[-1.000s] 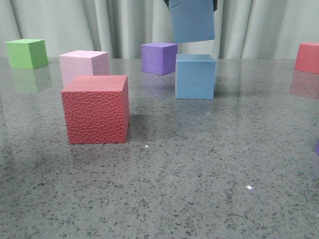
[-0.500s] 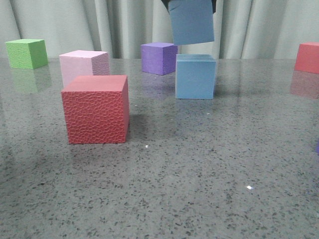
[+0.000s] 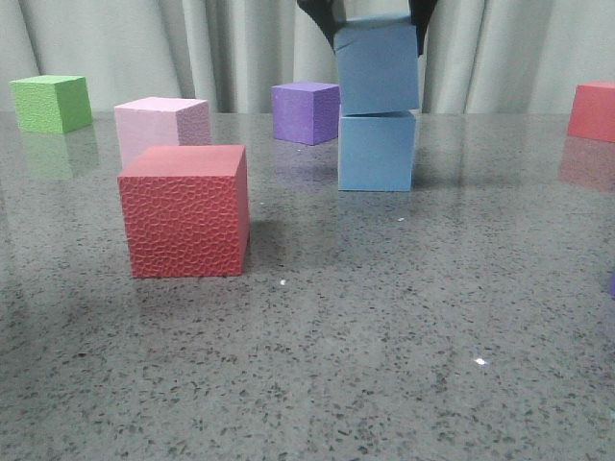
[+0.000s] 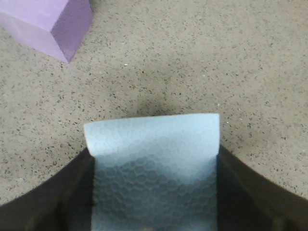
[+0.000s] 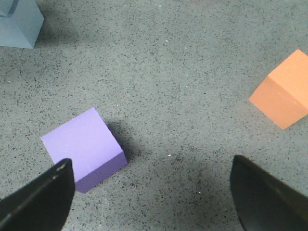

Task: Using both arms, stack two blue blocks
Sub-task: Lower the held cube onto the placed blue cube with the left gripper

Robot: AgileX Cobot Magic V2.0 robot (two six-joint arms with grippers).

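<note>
Sitting left of everything is a green cube [image 3: 52, 103], then pink [image 3: 161, 128] and red [image 3: 184, 210] ones. Left claw [image 3: 378, 29] pinches the top blue block [image 3: 379, 67] right on the bottom blue block [image 3: 377, 150], slightly crooked. Right claw [image 5: 151, 192] hangs spread wide over the table [image 3: 384, 317].

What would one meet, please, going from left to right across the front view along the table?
Green cube → pink cube → red cube → purple cube → the two blue blocks, the upper blue block held by the left claw over the lower blue block → red cube at the right edge.
</note>
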